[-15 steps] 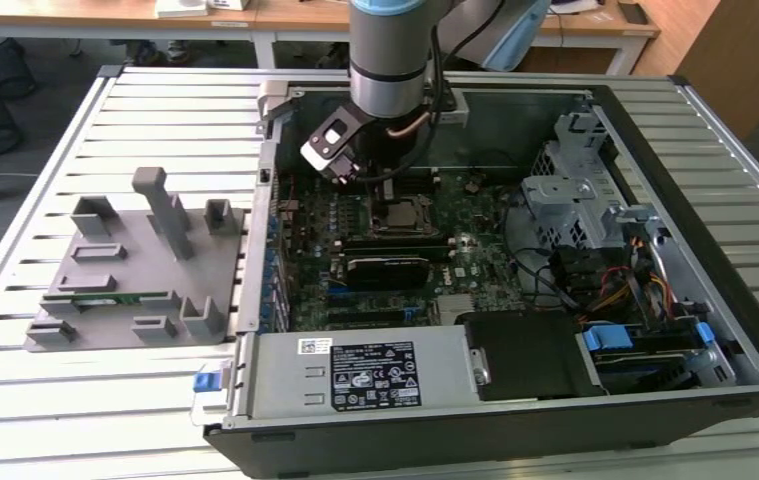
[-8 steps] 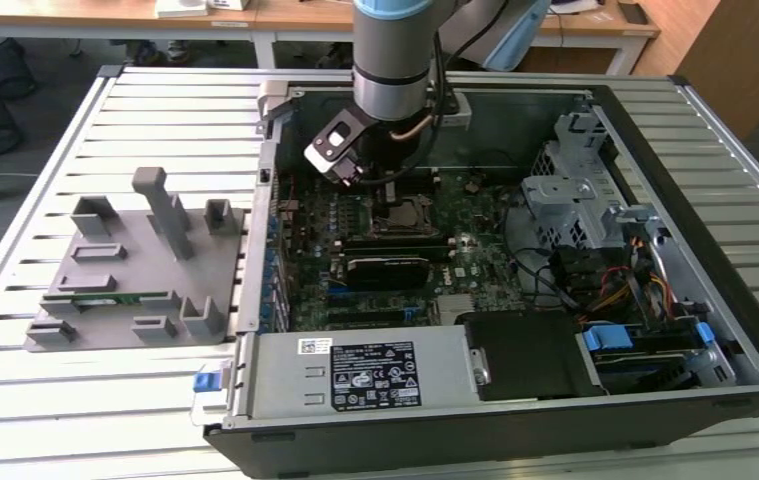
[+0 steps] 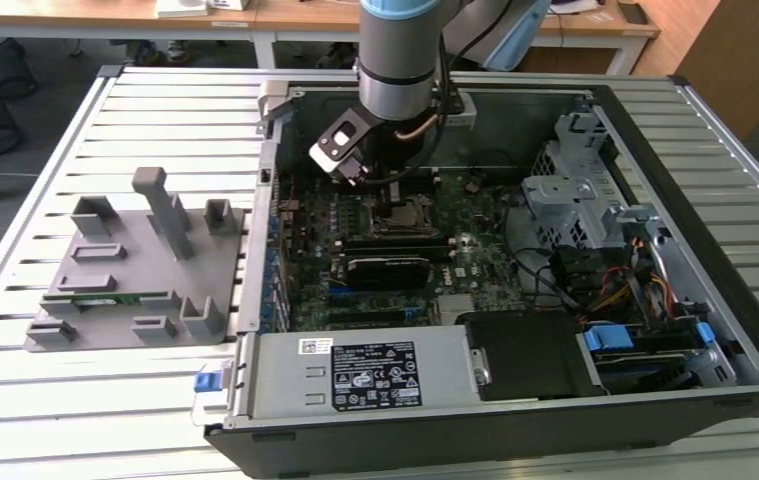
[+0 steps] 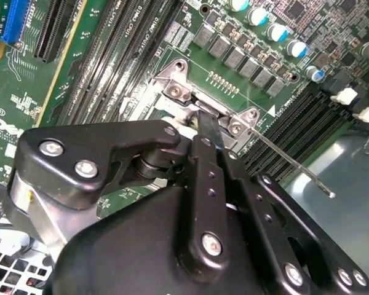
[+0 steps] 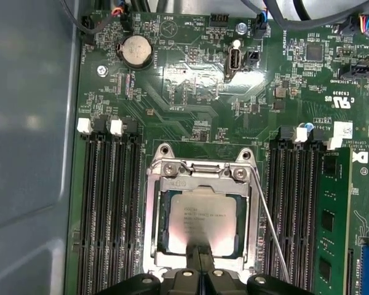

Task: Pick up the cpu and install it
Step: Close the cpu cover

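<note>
The cpu [image 5: 203,221], a flat square chip with a shiny silver top, lies flat inside the metal socket frame [image 5: 157,215] on the green motherboard. In the first wrist view my gripper [image 5: 200,270] is shut, its two black fingertips pressed together at the middle of one edge of the cpu; I cannot tell whether they touch it. The second wrist view shows the gripper [image 4: 206,126] reaching down onto the socket. In the exterior view the gripper [image 3: 376,185] hangs over the socket [image 3: 393,215] inside the open computer case.
A thin metal lever [image 5: 270,233] runs along one side of the socket. Memory slots [image 5: 107,215] flank it, and one holds a green memory stick [image 5: 329,227]. A grey parts fixture [image 3: 132,270] stands on the slatted table at the exterior view's left. Case walls, drive cage [image 3: 579,190] and cables surround the board.
</note>
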`<move>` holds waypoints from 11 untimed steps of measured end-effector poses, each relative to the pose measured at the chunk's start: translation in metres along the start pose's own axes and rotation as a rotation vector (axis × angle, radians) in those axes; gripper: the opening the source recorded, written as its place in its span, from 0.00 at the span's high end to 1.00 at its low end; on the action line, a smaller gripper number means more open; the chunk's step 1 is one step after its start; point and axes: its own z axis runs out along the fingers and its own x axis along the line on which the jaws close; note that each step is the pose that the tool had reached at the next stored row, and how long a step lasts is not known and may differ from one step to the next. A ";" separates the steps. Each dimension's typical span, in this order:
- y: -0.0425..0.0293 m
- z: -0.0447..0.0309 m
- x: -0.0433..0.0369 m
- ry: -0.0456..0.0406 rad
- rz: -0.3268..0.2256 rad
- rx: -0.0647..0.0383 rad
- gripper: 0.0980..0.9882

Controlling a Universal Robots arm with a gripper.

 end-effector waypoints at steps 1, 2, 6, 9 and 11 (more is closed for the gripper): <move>0.0001 -0.0004 0.0001 0.0012 0.000 -0.001 0.99; 0.0004 -0.0010 0.0003 0.0026 0.000 -0.001 0.99; 0.0001 -0.0069 0.0001 0.0014 0.000 0.000 0.99; 0.0002 -0.0121 0.0001 0.0014 0.000 0.000 0.99; 0.0002 -0.0149 0.0001 0.0014 0.000 0.000 0.99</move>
